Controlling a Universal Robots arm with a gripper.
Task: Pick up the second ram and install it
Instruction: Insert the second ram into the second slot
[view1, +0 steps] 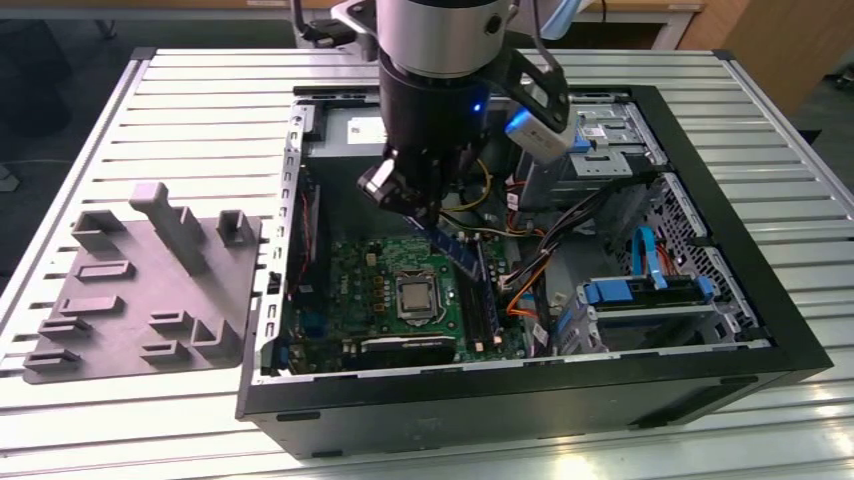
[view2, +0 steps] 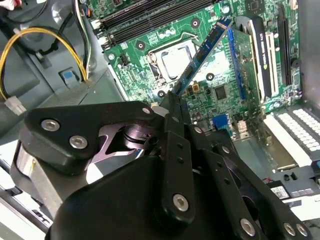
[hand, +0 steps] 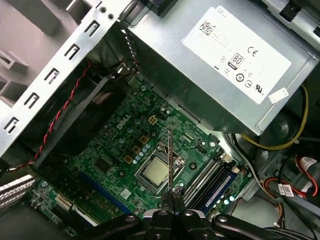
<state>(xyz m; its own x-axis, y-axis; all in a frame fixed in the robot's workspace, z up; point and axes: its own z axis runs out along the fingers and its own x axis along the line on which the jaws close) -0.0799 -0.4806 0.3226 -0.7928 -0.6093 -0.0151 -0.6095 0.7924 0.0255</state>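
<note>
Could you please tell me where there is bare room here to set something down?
The table is bare beyond the grey tray and on its near side, and at the exterior view's right of the computer case. Inside the case it is crowded: cables, drives, and the gripper holding the memory stick.

Silver-and-black arm bears a blue light; black pincer shows screws.

second ram held end hidden within gripper, surface seemingly indistinct

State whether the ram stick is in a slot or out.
Out: the gripper holds the second ram tilted above the motherboard, not in any slot.
</note>
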